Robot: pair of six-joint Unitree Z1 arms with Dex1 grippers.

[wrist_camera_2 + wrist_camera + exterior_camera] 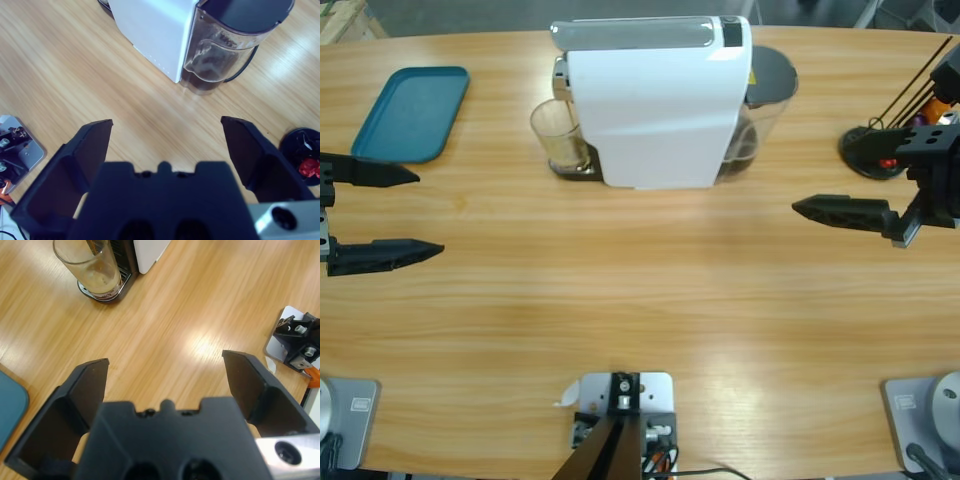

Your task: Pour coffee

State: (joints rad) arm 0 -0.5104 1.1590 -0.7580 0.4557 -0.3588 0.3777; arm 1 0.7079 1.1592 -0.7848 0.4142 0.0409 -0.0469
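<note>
Wooden table [640, 300], glass [92, 267] well beyond gaping left jaws.

left hand [165, 385] jaws spread, empty; glass [90, 265] on machine's drip tray [107, 292]

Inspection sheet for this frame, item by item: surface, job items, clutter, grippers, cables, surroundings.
Surface: wooden table, bare in the middle.
Job's things: white coffee machine at the far middle; clear glass on its drip tray under the spout, only a pale film visible inside, no dark coffee seen; water tank at the machine's other end.
Clutter: teal tray near the left gripper; black capsule stand with a red capsule near the right gripper.
Grippers: left gripper open, holding nothing; right gripper open, holding nothing.
Cables: thin black cord curving behind the tank.
Surroundings: grey floor, wooden crate and chair legs beyond the table's far edge.
</note>
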